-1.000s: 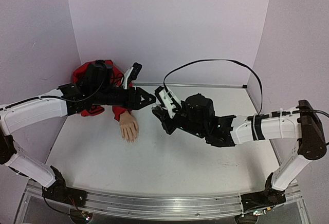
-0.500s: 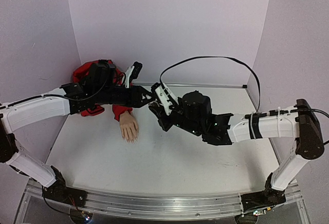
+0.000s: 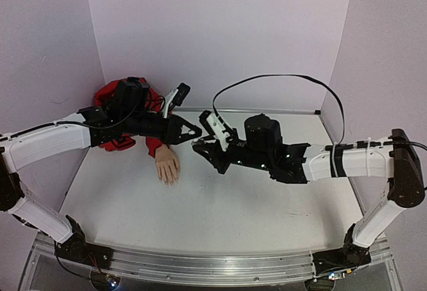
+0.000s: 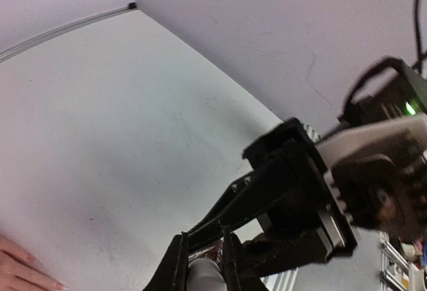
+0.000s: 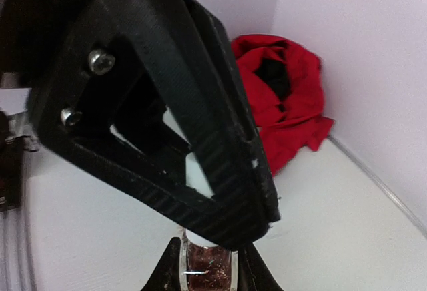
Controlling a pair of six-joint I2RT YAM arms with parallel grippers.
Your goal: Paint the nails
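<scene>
Held mid-air: right fingers (image 3: 202,146) clamp the polish bottle (image 5: 207,264), left fingers (image 3: 195,133) pinch its white cap (image 4: 203,276), presumably to unscrew it.

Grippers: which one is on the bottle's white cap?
The left gripper: it pinches the white cap, while the right gripper holds the bottle by its reddish glass body.

The mannequin hand (image 3: 167,165) lies on the table (image 3: 220,204), its sleeve (image 3: 110,97) behind it. Right of the hand, the polish bottle (image 5: 208,264) is between the left gripper (image 3: 195,133) and the right gripper (image 3: 199,145).
</scene>
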